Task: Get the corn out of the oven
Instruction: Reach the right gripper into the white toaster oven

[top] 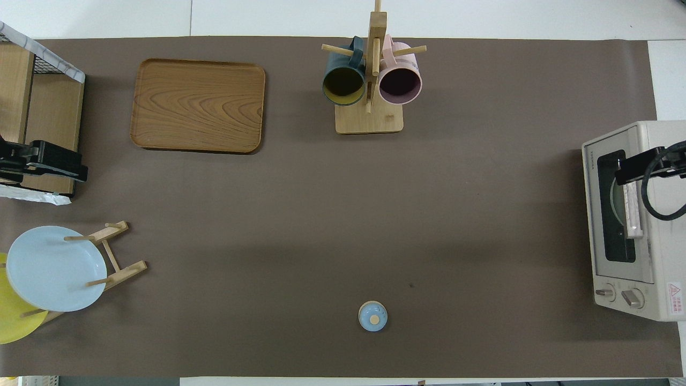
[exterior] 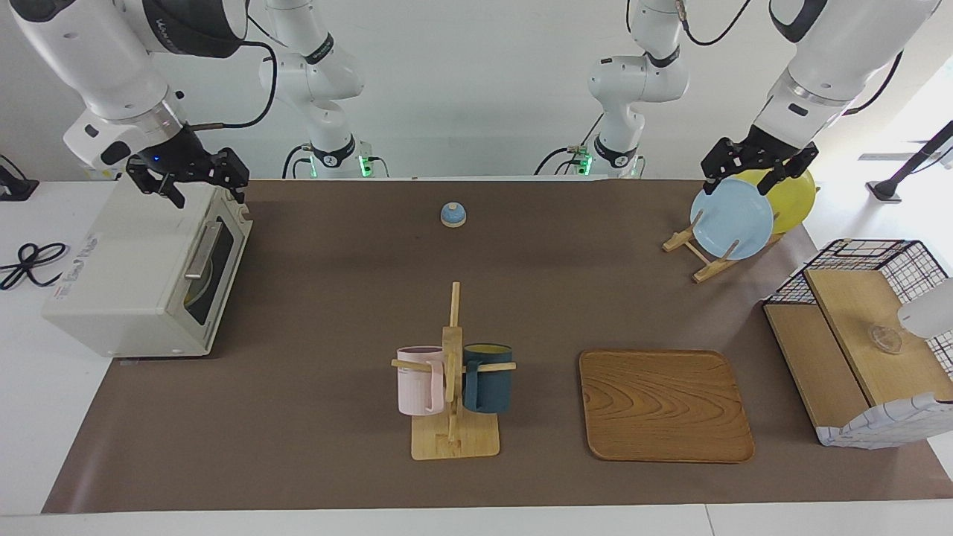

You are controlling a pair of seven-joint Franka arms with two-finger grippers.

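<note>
The right tool (exterior: 195,179) hangs over the top front edge of the oven (exterior: 126,268), its fingers spread apart with nothing between them. The oven is a cream-white box at the right arm's end of the worktop (exterior: 335,298), with a dark glass door, a silver bar handle across it and two knobs at one end of its front panel. The door is closed. Through the glass only a pale round shape shows; whether the corn lies inside cannot be told.

The left tool (exterior: 756,175) is high above the worktop at the left arm's end, near the plate rack that holds the blue plate (exterior: 733,219), with a yellow plate (exterior: 793,201) standing beside it. Its fingers are parted and hold nothing.

A small blue bell (exterior: 453,214) sits mid-worktop near the robots. Farther from them stand a mug tree (exterior: 453,387) with a pink and a dark teal mug, and a wooden tray (exterior: 665,406). A wire-and-wood basket shelf (exterior: 856,335) stands at the left arm's end.
</note>
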